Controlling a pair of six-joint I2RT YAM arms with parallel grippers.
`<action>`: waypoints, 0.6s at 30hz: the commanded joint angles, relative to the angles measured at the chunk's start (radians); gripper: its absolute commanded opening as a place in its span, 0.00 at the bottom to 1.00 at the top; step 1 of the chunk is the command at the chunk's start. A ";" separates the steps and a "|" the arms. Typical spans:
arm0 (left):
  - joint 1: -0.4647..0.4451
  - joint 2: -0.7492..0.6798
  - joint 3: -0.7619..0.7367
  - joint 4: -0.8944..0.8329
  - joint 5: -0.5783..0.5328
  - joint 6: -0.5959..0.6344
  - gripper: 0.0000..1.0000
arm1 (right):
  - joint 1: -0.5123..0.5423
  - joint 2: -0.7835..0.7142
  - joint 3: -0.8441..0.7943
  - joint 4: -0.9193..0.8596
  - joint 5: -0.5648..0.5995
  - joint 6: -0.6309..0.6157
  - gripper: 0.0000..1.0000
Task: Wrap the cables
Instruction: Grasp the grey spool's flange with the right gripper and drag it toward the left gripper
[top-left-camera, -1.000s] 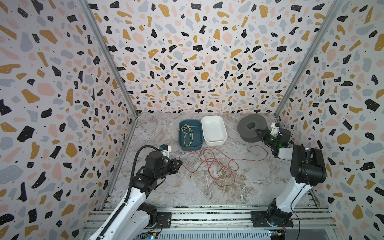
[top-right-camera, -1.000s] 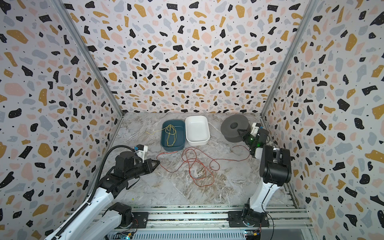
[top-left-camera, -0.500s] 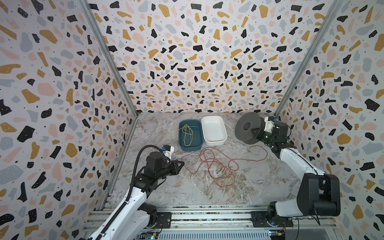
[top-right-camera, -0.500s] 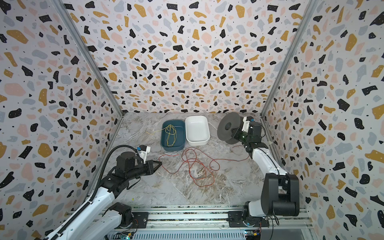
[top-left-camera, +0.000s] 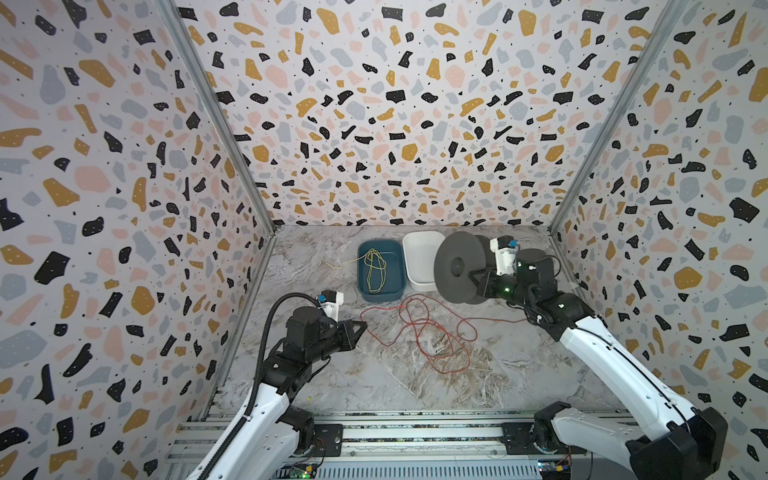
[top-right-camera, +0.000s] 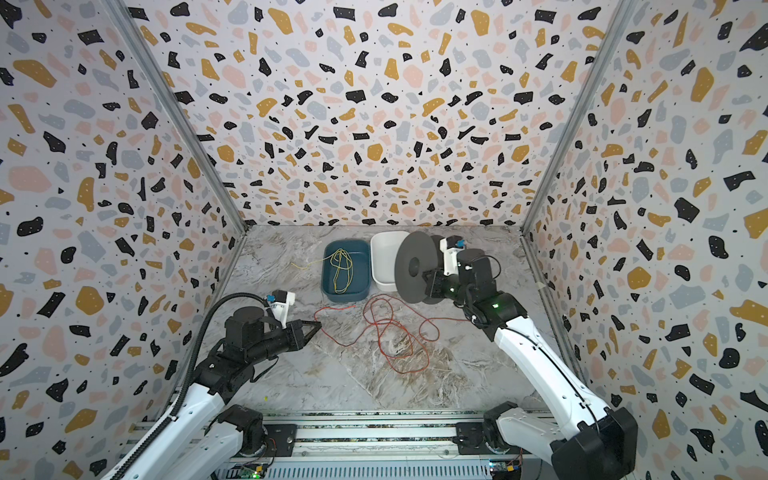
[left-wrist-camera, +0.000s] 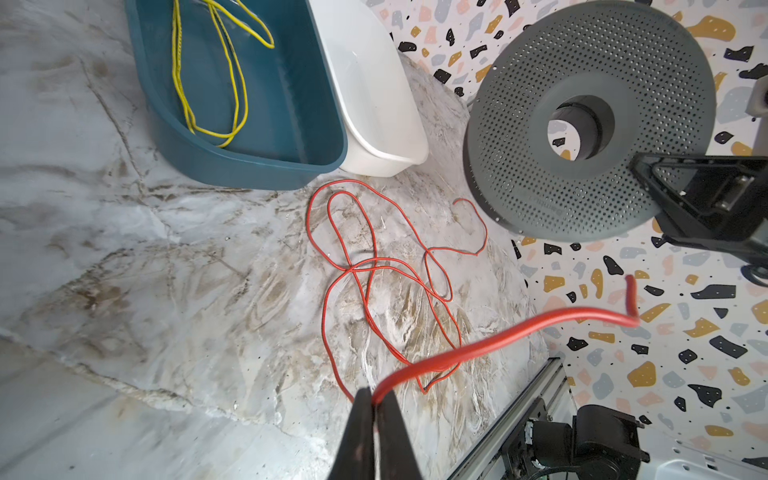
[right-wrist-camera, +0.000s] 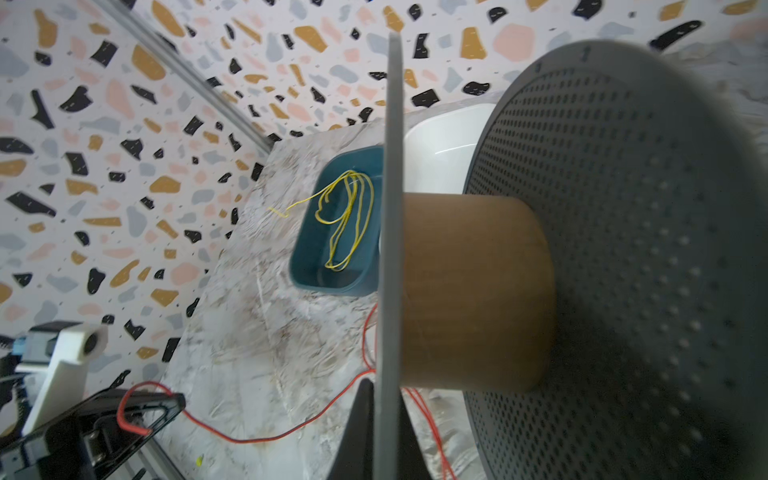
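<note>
Two grippers, both closed on a load. The left gripper has its fingers pinched together on the red cable, and a short free end sticks out past the tips. In both top views this gripper sits left of centre, low over the marble table, pointing right. The rest of the cable lies in loose, overlapping loops at mid-frame, between the two grippers and just below the bins.

The right gripper is clamped on the thin rim of one flange of the grey spool, which has a brown core. In a top view the spool is held on edge, with its perforated flange facing left. It covers the right side of the white bin. That flange also cuts the right wrist view in half.

The blue bin stands against the white bin's left side. It holds a looped yellow wire, and one end of that wire trails over its left rim onto the table.

The left arm rises from the lower-left rail, elbow bent, forearm near level. The right arm stretches diagonally from the lower right, wrist turned left.
</note>
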 joint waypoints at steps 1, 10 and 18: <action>-0.004 -0.019 -0.027 -0.027 0.033 -0.025 0.00 | 0.138 -0.014 0.063 0.010 0.119 0.058 0.00; -0.004 -0.153 -0.064 -0.097 0.033 -0.076 0.00 | 0.450 0.117 0.036 0.155 0.260 0.179 0.00; -0.003 -0.335 -0.079 -0.168 -0.008 -0.166 0.00 | 0.594 0.274 0.075 0.188 0.396 0.231 0.00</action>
